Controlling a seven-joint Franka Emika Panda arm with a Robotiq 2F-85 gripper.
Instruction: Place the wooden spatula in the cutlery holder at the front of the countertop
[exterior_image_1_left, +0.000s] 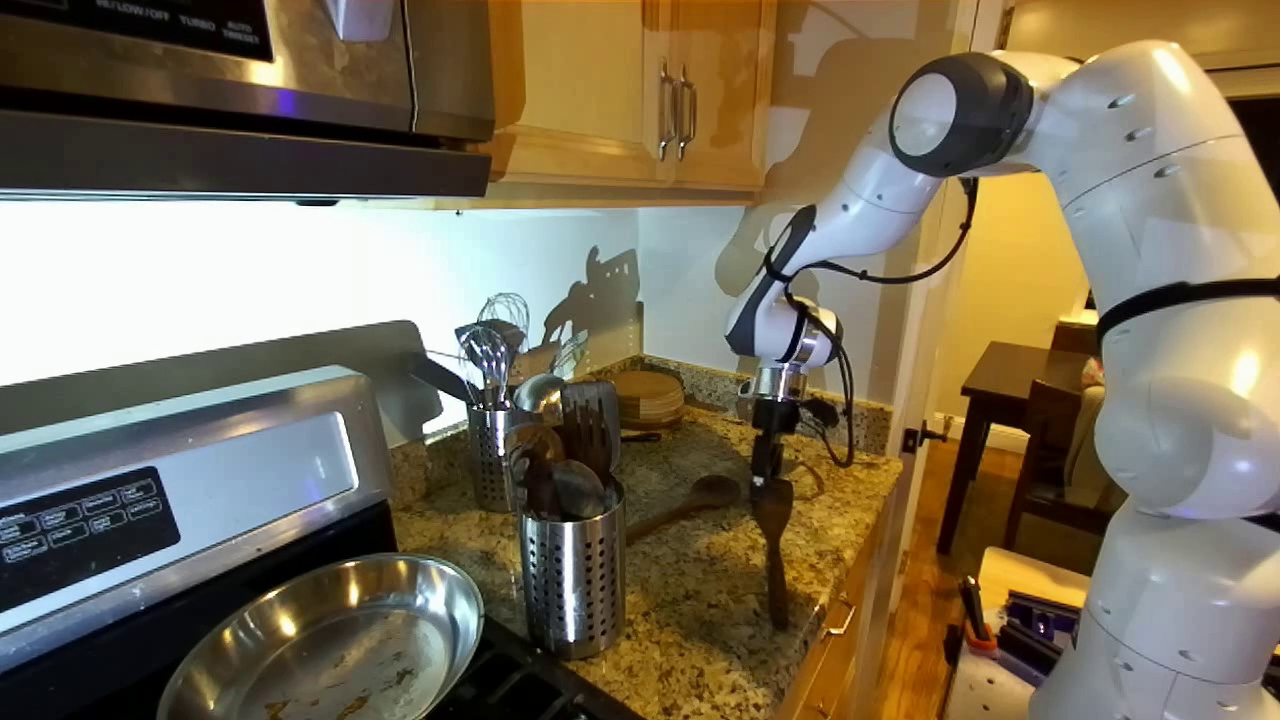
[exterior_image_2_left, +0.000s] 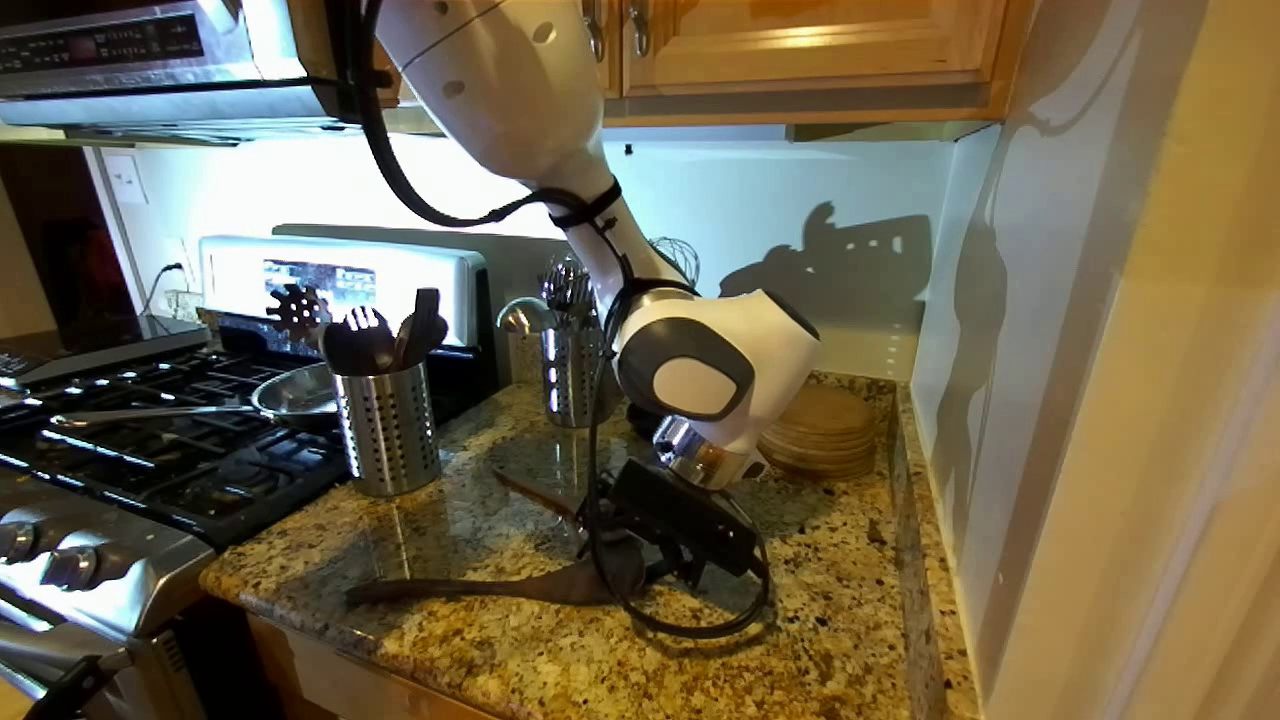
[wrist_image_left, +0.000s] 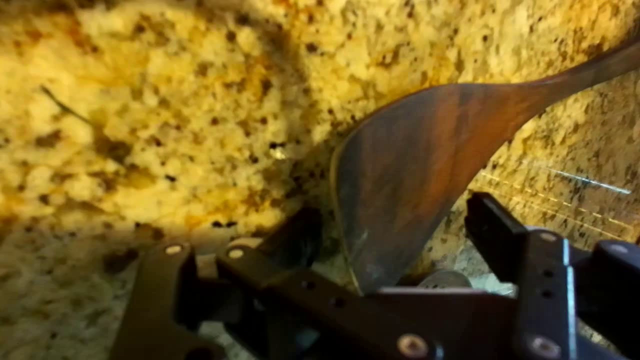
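Wooden spatula (wrist_image_left: 425, 150): streaky grain, flared flat head; hand (wrist_image_left: 392, 214) spread astride it; speckled granite (wrist_image_left: 190, 115) beneath.

A speckled countertop (exterior_image_2_left: 830, 630) adjoins the range (exterior_image_2_left: 180, 480) at its left edge. Near the back left corner of the surface, a perforated steel canister (exterior_image_1_left: 490, 460) stands upright and contains wire whisks (exterior_image_1_left: 486, 352) and a steel ladle (exterior_image_2_left: 527, 316). A stack of round wooden boards (exterior_image_2_left: 822, 435) is located in the back right corner, near the side wall (exterior_image_2_left: 1000, 330). A shallow steel pan (exterior_image_1_left: 380, 640) rests on the range, close to the countertop's left edge; brown marks show on its base. The pan handle (exterior_image_2_left: 150, 413) points away from that edge. A microwave (exterior_image_1_left: 330, 100) is mounted above the range. A wooden cabinet (exterior_image_1_left: 590, 90) with metal handles (exterior_image_1_left: 664, 110) adjoins it on the right.
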